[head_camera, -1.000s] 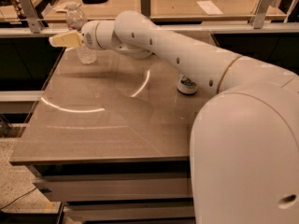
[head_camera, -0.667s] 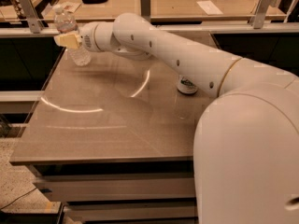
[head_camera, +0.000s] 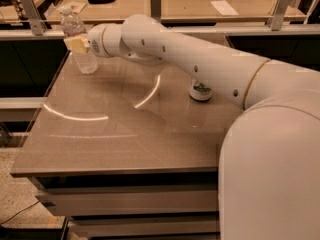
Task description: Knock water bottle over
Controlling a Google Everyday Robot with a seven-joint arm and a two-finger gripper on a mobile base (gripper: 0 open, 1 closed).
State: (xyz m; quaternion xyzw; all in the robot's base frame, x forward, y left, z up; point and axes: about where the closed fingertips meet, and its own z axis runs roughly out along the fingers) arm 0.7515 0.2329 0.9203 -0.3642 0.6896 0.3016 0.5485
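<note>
Clear ribbed plastic under a white cap: the water bottle [head_camera: 86,61], standing on its base near the far left corner of the grey-brown table [head_camera: 125,144]. Looks upright, or with only a very small lean; cannot separate a true lean from the slant of the view. Not knocked over yet, so most of the task still to do.

Reaching across the table from the right: the white arm [head_camera: 200,54], with the gripper [head_camera: 72,44] at its end, level with the middle of the bottle, about at the label band. Fingers [head_camera: 79,45]: one pale yellow wedge in view; cannot say from this side how far open or closed, or whether the bottle is held between. Lies in front of the bottle's body and touches it.

Judged done: the approach, with the gripper at the bottle and at a good height for a grip. Judged left: bringing the bottle down onto its side, until lying flat. Close to the left and far edges of the table, so possibly falling off instead of resting on top.

Well apart on the right, partly behind the arm: the green-and-white soda can [head_camera: 201,90], upright and not in the way.
</note>
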